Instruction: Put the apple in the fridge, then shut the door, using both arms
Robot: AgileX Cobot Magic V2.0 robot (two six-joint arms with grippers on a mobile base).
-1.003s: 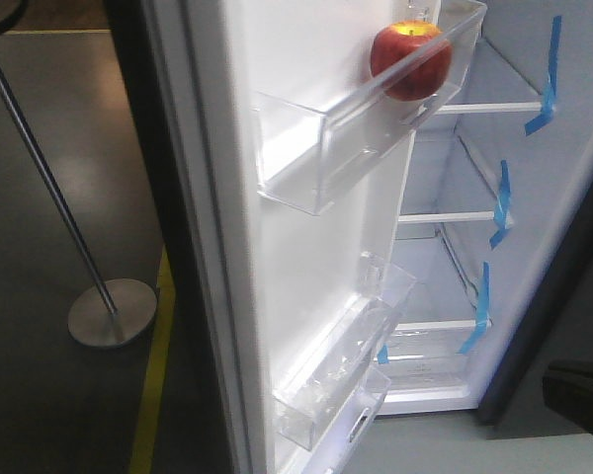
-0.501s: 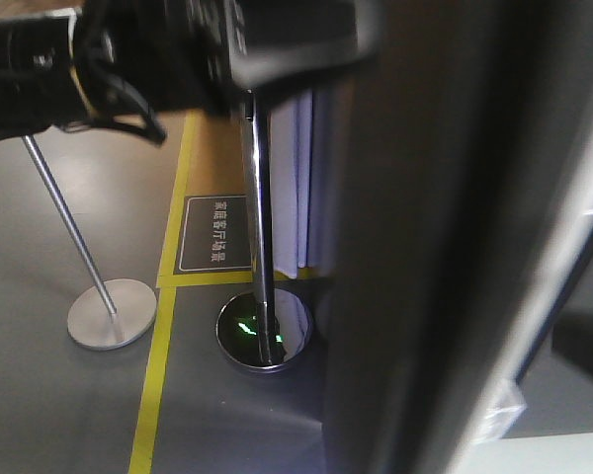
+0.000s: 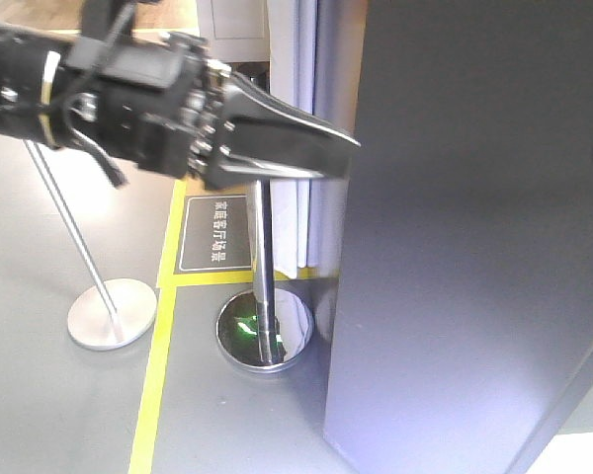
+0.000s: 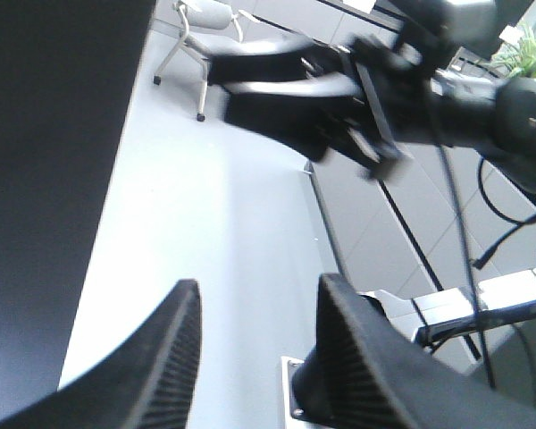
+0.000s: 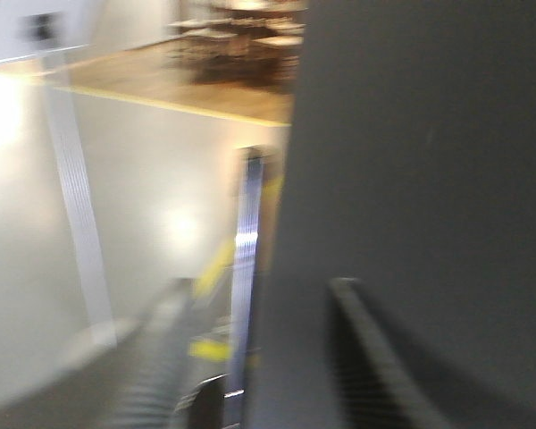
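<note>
Across the right half of the front view stands the dark grey door (image 3: 474, 247), its outer face to the camera, with none of the fridge's white inside showing. The left arm (image 3: 40, 89) reaches in from the left. The left tool (image 3: 352, 161) points right with its tips at the door's left edge; whether they touch it cannot be told. Below it a chrome post (image 3: 260, 257) rises from the floor (image 3: 69, 415), near a yellow line (image 3: 163, 326). A dark floor sign (image 3: 214, 234) carries white Chinese characters too small to read surely. No brand shows on the door.

From the left wrist, the left tool (image 4: 259, 286) is partly open and empty, with the door (image 4: 45, 179) along the left. Farther off, the right tool (image 4: 216, 82) points at the door, its fingers a little apart and gripping nothing.

The right wrist view is blurred. The right tool (image 5: 255, 286) looks parted and empty, and the door (image 5: 429, 179) is close on the right.

The apple appears in no view; presumably it is shut inside. Closing the door looks like the step in hand, and near its end. The next move likely calls for a firm press near the door's right edge to seat it, then drawing both arms clear.
</note>
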